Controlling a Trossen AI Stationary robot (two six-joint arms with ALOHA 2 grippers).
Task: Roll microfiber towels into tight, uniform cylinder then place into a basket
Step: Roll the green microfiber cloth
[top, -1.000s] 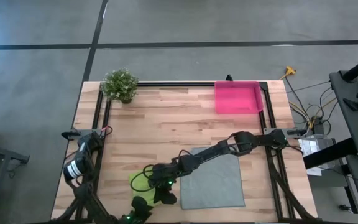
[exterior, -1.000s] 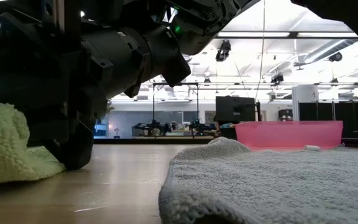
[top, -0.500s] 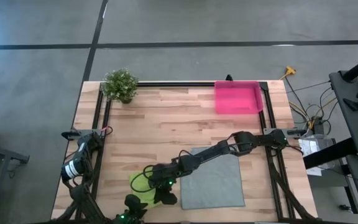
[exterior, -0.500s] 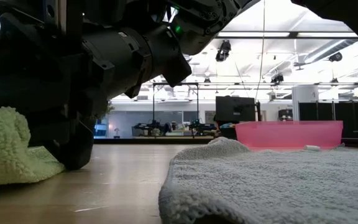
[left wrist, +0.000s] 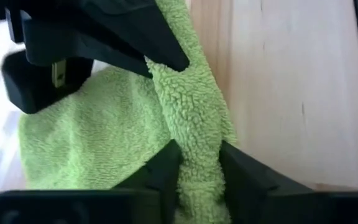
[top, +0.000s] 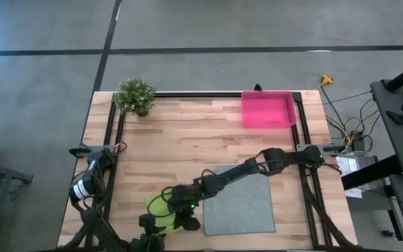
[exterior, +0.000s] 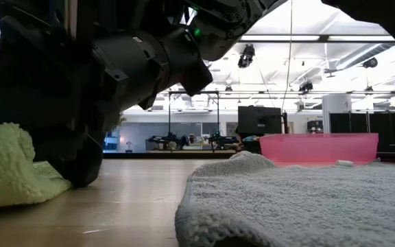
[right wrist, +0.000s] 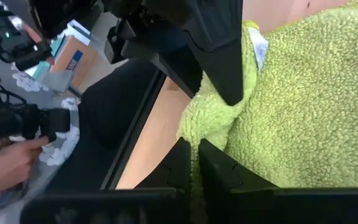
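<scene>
Lime fleecy towel [left wrist: 191, 118] bunched, ridge pinched by left gripper [left wrist: 199, 163] and right gripper [right wrist: 194, 163] jaws

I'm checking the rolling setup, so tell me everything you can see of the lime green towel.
The lime green towel is a fluffy, looped-pile cloth, bunched rather than flat, lying near the table's front edge beside the grey towel. A small white tag shows on it. The left gripper pinches a raised fold of it, and the right gripper is shut on another edge. The rest lies on the wooden table.
</scene>
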